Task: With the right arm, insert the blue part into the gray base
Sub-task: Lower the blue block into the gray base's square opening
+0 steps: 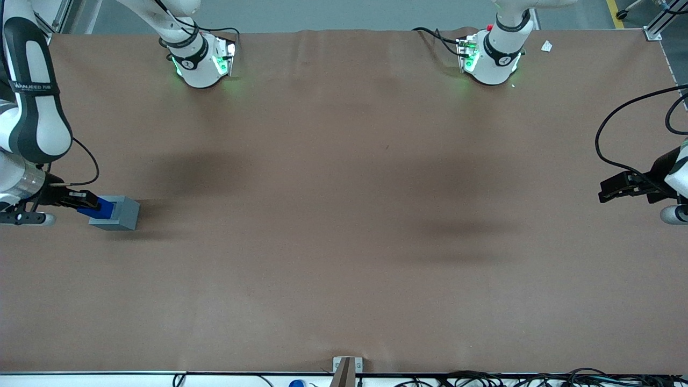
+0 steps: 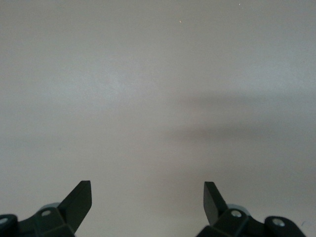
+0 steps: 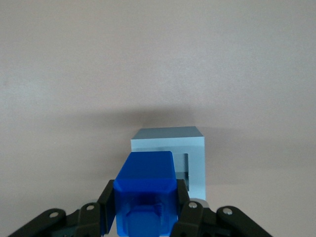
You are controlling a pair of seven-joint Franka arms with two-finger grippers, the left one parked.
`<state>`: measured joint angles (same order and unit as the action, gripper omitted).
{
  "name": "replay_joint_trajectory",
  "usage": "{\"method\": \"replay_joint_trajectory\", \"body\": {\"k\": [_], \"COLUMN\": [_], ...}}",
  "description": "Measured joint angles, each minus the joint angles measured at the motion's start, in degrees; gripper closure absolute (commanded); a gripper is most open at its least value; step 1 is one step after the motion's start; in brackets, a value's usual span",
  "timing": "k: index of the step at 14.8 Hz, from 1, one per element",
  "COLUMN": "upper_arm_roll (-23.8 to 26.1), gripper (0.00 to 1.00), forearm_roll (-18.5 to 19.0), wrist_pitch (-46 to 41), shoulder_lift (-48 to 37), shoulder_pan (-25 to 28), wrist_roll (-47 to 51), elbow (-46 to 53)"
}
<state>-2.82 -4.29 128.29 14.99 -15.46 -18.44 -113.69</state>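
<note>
The right arm's tool point(image 3: 146, 210) clamps the blue part point(image 3: 145, 190), its long axis pointing at the gray base's point(image 3: 170, 148) recess.

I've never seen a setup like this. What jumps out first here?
The bright blue part catches the eye first, clamped in the black gripper of the right arm at the working arm's end of the table. Right beside it sits the gray base, its recess facing the blue part, which hangs just in front of the opening. The rest of the brown table is one broad plain surface.
</note>
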Motion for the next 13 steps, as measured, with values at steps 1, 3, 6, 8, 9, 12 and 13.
{"method": "replay_joint_trajectory", "body": {"k": [1, 3, 6, 8, 9, 12, 13], "upper_arm_roll": [0.0, 0.0, -0.01, -0.02, -0.02, -0.02, -0.01], "gripper": [0.87, 0.87, 0.87, 0.87, 0.87, 0.87, 0.87], "forearm_roll": [0.0, 0.03, 0.27, 0.55, 0.94, 1.32, 1.33], "wrist_pitch": [0.0, 0.01, 0.94, 1.81, 1.96, 2.04, 2.04], "shoulder_lift": [0.0, 0.0, 0.0, 0.01, 0.01, 0.01, 0.01], "shoulder_pan": [-0.14, -0.32, -0.61, -0.75, -0.77, -0.78, -0.78], "wrist_roll": [-0.09, -0.26, -0.4, -0.52, -0.53, -0.58, -0.62], "elbow": [-0.06, -0.19, -0.64, -1.38, -1.61, -1.69, -1.7]}}
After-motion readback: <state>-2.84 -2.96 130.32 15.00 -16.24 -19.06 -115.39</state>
